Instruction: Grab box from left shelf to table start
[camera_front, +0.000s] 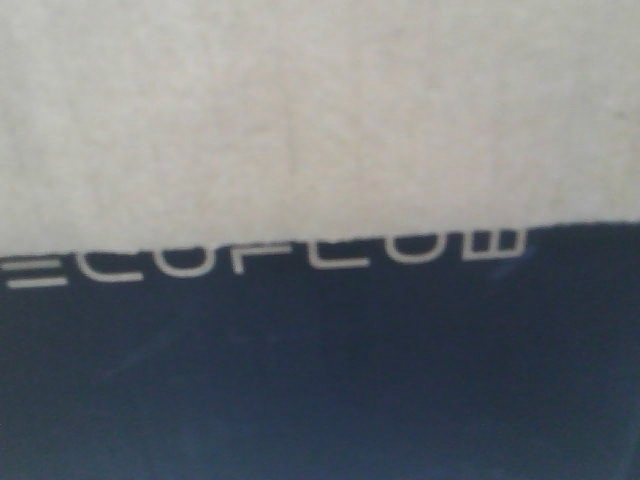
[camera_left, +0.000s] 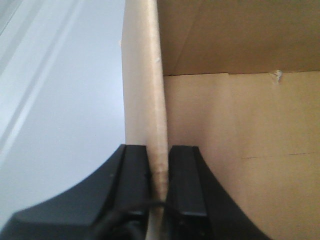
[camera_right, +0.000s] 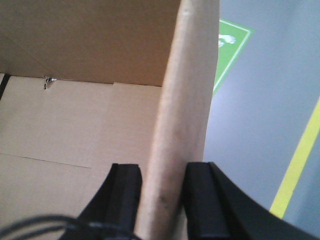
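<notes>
The box (camera_front: 320, 110) fills the front view, its black panel and ECOFLOW lettering (camera_front: 300, 262) hard against the camera, probably because it is carried close to the robot's body. Each arm takes an opposite side wall, which shares the load of so wide an open carton. The left gripper (camera_left: 159, 165) is closed tight on one upright wall, one finger inside and one outside, and the right gripper (camera_right: 162, 175) does likewise. Beyond that wall lies grey floor (camera_right: 260, 115) with a yellow line (camera_right: 297, 165), so the box seems airborne. No shelf or tabletop shows.
</notes>
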